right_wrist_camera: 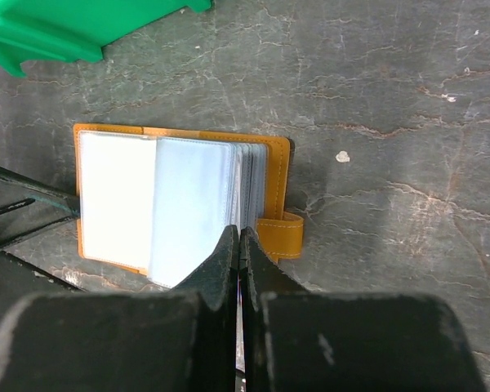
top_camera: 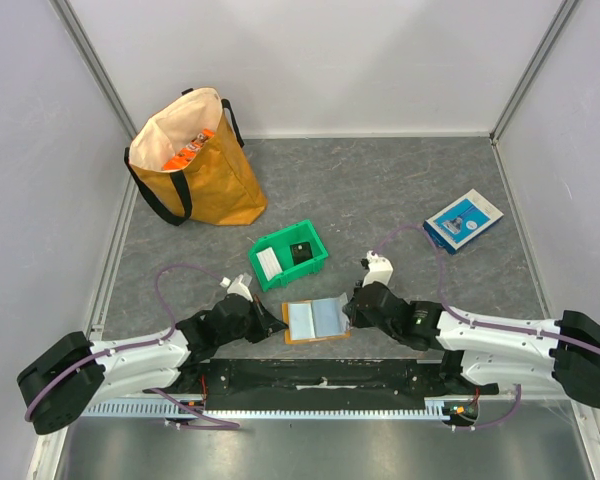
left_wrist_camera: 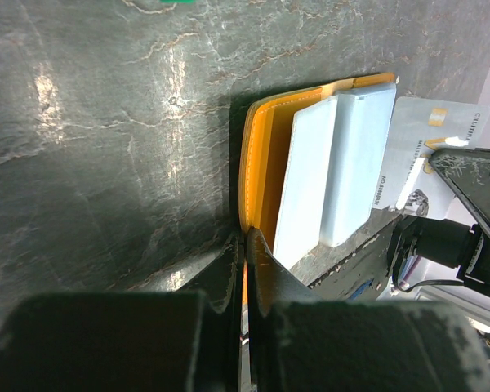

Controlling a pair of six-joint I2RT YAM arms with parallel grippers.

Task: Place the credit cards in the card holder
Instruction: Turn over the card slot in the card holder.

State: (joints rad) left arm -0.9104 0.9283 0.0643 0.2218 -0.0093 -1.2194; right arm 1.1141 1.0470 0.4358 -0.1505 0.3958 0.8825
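Note:
The orange card holder lies open near the table's front edge, its clear sleeves fanned out. My left gripper is shut on the edge of its left cover. My right gripper is shut at the sleeves' right edge beside the snap tab. In the left wrist view a white credit card with a gold chip reaches from the sleeves to the right gripper's fingers, gripped on edge. More credit cards, white and black, lie in the green bin.
A big orange-yellow tote bag stands at the back left. A blue-and-white flat box lies at the right. The green bin sits just behind the card holder, between the two arms.

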